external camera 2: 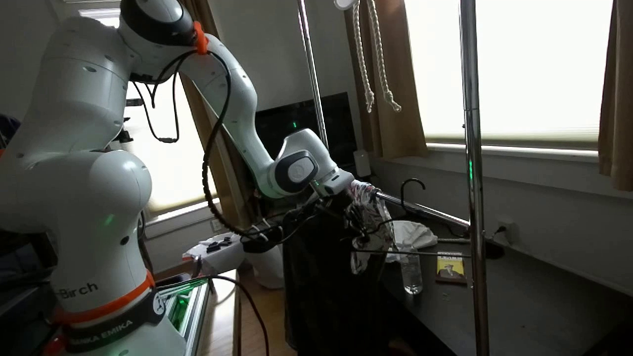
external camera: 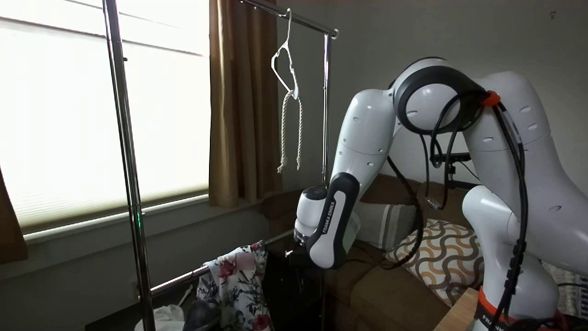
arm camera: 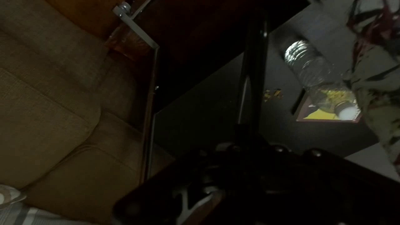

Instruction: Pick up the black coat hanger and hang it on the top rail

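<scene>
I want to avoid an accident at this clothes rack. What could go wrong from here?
The gripper seems to pinch the black coat hanger to one side of its hook, so it might tilt when lifted. In an exterior view it crosses in front of the floral cloth, so it could snag. Ropes dangling from the white hanger on the top rail might tangle with the black one.

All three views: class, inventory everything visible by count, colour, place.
black coat hanger: one, black, in gripper
top rail: one, silvery, atop rack
white hanger: one, white, on top rail
rope strands: two, cream, below white hanger
floral cloth: one, multicoloured, on crossbar
bottle: one, clear, on dark table
booklet: one, yellow, on table
sofa: one, brown, beside rack
cushions: two, grey and multicoloured, on sofa
curtains: several, brown, beside windows
screen: one, black, beyond arm
arm: one, white, beside rack
gripper: one, black, on arm
</scene>
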